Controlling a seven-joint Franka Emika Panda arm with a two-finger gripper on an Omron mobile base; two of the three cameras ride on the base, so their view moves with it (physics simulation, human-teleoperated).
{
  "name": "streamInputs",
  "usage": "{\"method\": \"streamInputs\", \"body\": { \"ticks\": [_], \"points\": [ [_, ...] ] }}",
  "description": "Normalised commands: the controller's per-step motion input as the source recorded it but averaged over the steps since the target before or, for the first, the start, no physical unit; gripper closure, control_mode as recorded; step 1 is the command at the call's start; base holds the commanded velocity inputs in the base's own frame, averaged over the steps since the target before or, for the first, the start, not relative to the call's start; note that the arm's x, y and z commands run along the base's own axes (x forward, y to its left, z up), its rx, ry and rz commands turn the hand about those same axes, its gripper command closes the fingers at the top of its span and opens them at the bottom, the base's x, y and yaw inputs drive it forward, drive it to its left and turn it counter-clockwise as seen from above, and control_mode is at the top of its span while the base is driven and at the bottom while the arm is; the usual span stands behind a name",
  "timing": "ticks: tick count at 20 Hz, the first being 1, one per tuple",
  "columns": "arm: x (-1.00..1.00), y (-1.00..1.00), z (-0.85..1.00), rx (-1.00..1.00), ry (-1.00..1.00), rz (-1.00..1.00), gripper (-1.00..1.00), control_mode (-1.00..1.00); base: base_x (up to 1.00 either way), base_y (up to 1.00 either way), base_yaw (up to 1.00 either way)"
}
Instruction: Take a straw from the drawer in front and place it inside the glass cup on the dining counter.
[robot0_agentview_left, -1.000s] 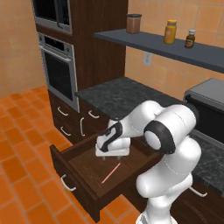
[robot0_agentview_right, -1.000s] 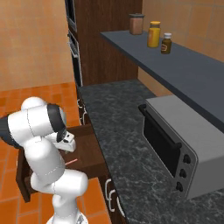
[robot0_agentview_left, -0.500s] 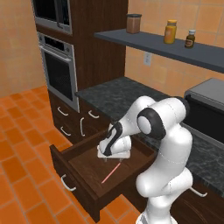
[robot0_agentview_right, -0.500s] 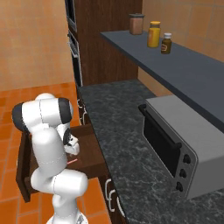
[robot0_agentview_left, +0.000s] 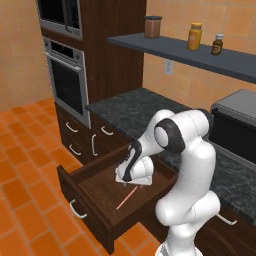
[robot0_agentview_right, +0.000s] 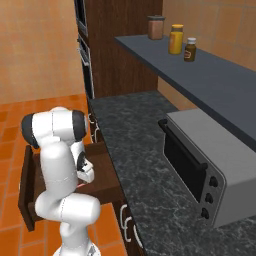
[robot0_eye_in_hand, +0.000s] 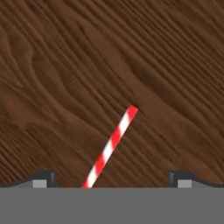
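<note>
straw (robot0_eye_in_hand: 111, 146) lower end cut off, drawer (robot0_agentview_left: 95, 200) open

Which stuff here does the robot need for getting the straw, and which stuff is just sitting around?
Needed for the job:
- straw, lying flat on the drawer floor
- drawer, pulled open
- gripper, open, above the straw

Just sitting around:
- toaster oven on the black counter
- three jars on the shelf
- wall oven
</note>
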Motion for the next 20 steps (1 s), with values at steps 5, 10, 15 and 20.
{"method": "streamInputs", "body": {
  "ticks": [5,10,15,20],
  "points": [
    [0.12,0.00,-0.30,0.00,0.00,-0.07,-1.00,-1.00,0.00,0.00,0.00],
    [0.21,0.00,-0.31,0.00,0.00,-0.05,-1.00,-1.00,0.00,0.00,0.00],
    [0.04,0.00,-0.33,0.00,0.00,-0.03,-1.00,-1.00,0.00,0.00,0.00],
    [-0.01,0.00,-0.28,0.00,0.00,-0.02,1.00,-1.00,0.00,0.00,0.00]
  ]
}}
